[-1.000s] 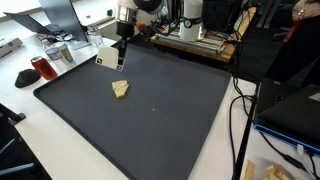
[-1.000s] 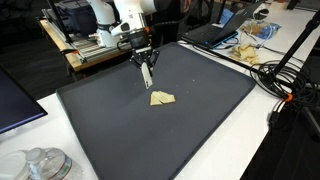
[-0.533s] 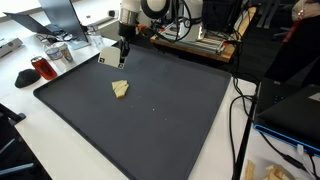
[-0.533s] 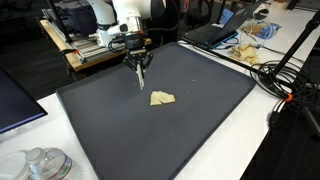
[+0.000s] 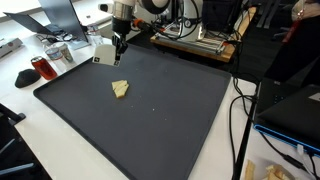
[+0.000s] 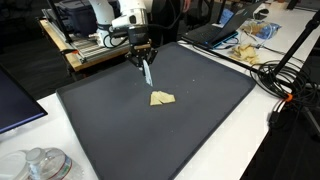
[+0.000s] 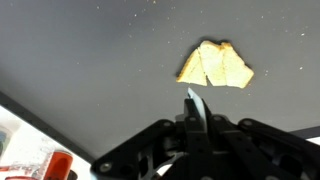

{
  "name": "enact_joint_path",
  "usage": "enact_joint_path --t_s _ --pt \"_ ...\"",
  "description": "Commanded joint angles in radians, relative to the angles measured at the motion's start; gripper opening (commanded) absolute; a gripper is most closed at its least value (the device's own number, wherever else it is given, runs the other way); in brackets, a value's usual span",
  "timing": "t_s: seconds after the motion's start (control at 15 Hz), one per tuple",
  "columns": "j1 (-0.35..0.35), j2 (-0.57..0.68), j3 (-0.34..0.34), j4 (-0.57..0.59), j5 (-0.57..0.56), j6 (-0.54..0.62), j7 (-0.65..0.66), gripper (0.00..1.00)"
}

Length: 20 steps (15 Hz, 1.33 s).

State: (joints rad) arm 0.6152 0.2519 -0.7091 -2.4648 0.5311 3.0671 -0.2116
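Observation:
In the wrist view my gripper [image 7: 193,112] is shut on a thin white card [image 7: 192,101], seen edge-on between the fingers. In both exterior views the gripper [image 5: 117,43] [image 6: 145,62] hangs over the far part of the black mat [image 5: 170,120] [image 6: 120,130]. The white card [image 5: 104,53] [image 6: 148,73] dangles below it, clear of the mat. A slice of bread cut into three pieces lies flat on the mat, a short way in front of the gripper and not touching the card.
A red can [image 5: 40,68], a black disc [image 5: 25,77] and a glass jar [image 5: 58,55] stand beside one edge of the mat. Cables [image 6: 285,85] and a laptop [image 5: 290,110] lie along the opposite side. A wooden rack [image 5: 200,40] is behind the arm.
The wrist has turned a little and the hanging card has swung and risen slightly. The bread has not moved. The gripper stays shut.

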Motion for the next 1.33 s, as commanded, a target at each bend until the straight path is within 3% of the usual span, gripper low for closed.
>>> enact_joint_path --t_s 0.0,0.33,0.6,0.67,0.87,1.13,1.27 --pt "0.173 -0.006 -0.196 0.072 -0.173 -0.145 0.097 0.01" --pt "0.307 -0.041 -0.338 0.192 -0.35 -0.372 0.147 0.01" --pt "0.355 -0.073 -0.36 0.257 -0.424 -0.534 0.109 0.01" --pt "0.204 -0.136 -0.2 0.263 -0.549 -0.551 0.183 0.01" --pt "0.049 -0.184 -0.005 0.256 -0.633 -0.632 0.173 0.01" --pt "-0.241 -0.232 0.31 0.211 -0.652 -0.695 0.142 0.01" --pt "-0.368 -0.248 0.429 0.18 -0.57 -0.712 0.037 0.01"
